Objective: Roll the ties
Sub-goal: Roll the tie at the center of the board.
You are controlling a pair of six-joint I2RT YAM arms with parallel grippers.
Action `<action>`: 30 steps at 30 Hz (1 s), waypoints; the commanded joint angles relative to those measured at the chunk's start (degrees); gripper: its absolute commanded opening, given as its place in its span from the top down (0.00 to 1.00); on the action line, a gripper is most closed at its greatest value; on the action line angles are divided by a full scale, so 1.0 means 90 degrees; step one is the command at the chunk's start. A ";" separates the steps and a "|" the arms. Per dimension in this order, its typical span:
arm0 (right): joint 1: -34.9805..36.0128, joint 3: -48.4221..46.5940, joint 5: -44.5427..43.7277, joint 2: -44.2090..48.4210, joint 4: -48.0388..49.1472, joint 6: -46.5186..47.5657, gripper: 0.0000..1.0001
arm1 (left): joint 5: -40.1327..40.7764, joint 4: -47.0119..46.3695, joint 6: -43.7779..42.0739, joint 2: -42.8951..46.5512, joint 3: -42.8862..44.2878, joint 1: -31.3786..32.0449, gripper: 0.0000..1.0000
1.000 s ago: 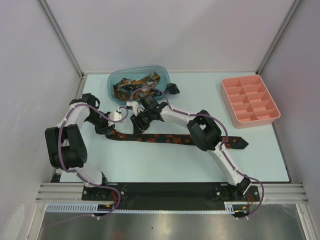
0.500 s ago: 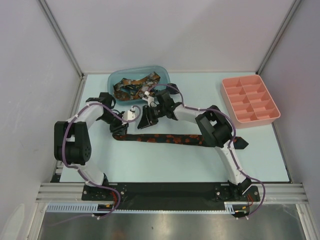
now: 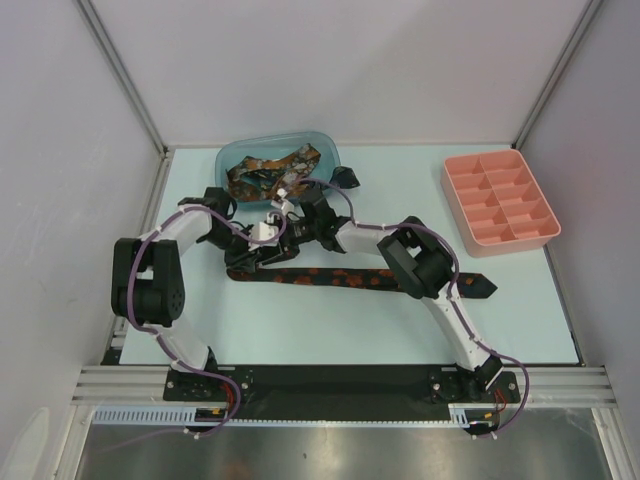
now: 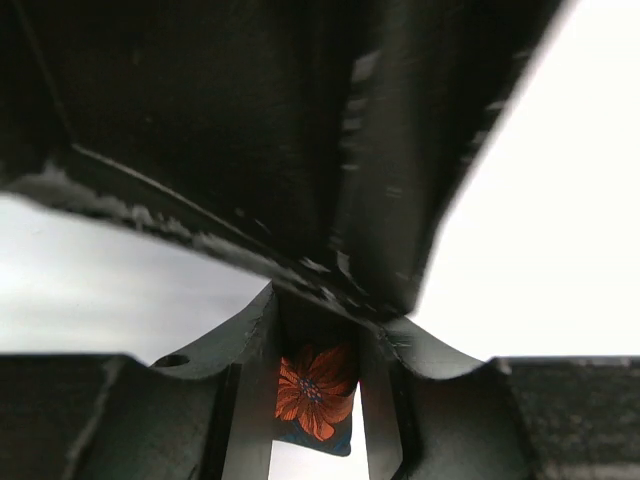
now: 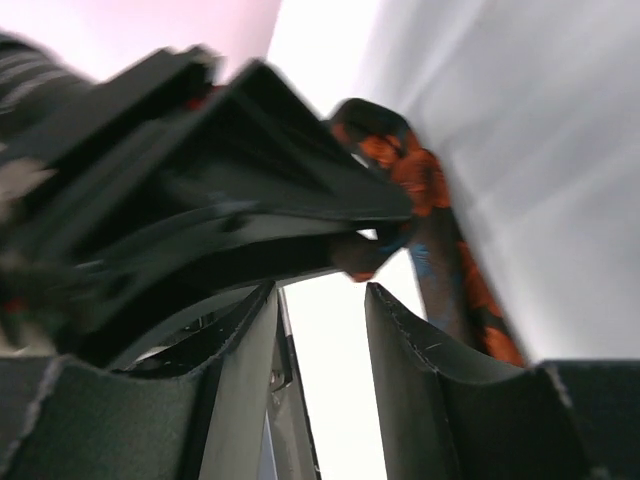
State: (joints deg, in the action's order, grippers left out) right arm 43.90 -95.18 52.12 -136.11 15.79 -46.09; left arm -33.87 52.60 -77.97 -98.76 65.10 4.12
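— What's on your table (image 3: 330, 325)?

— At the far right you have a pink tray (image 3: 453, 186) of compartments. At the far middle there's a blue bin (image 3: 331, 152) holding a tangle of ties (image 3: 262, 172).

— And the one laid out?

— A single tie (image 3: 340, 277) lies flat across the middle of the table, running left to right. Its pointed end shows past your right arm's elbow.

— The grippers?

— Both sit at its left end, just beside each other. Your left gripper (image 4: 320, 340) is pinching the tie, and an orange flower patch fills the gap between its fingers. Your right gripper (image 5: 322, 300) has its fingers spread with nothing between them, and it faces the left one.
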 commanded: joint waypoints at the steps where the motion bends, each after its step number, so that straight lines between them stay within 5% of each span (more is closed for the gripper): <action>1: 0.0015 -0.0158 -0.0146 -0.0208 0.0257 -0.0319 0.53 | -0.0465 -0.0092 0.0099 0.0007 -0.0085 0.0069 0.62; 13: 0.0103 -0.0167 -0.0234 -0.0374 0.0657 -0.0787 0.55 | -0.0514 -0.0151 0.0178 -0.0032 -0.0114 0.0206 0.62; 15: 0.0142 -0.0099 -0.0244 -0.0365 0.0677 -0.0817 0.60 | -0.0514 -0.0170 0.0187 -0.0013 -0.0143 0.0226 0.61; 17: 0.0132 -0.0050 -0.0234 -0.0364 0.0590 -0.0768 0.75 | -0.0514 -0.0209 0.0265 0.0036 -0.0153 0.0226 0.59; 18: 0.0132 -0.0002 -0.0234 -0.0355 0.0512 -0.0662 0.89 | -0.0514 -0.0210 0.0285 0.0036 -0.0173 0.0216 0.54; 20: 0.0103 0.0067 -0.0263 -0.0345 0.0298 -0.0554 1.00 | -0.0475 -0.0239 0.0333 0.0152 -0.0202 0.0119 0.45; 23: 0.0025 0.0184 -0.0264 -0.0296 0.0150 -0.0349 1.00 | -0.0388 -0.0210 0.0208 0.0309 -0.0231 -0.0213 0.26; 30: 0.0005 0.0194 -0.0234 -0.0257 -0.0221 0.0042 1.00 | -0.0045 -0.0258 -0.0242 0.0300 -0.0359 -0.0595 0.15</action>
State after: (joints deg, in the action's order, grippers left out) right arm 44.14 -93.58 49.91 -139.20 15.09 -48.62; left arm -33.69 50.65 -77.19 -97.84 62.43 -0.23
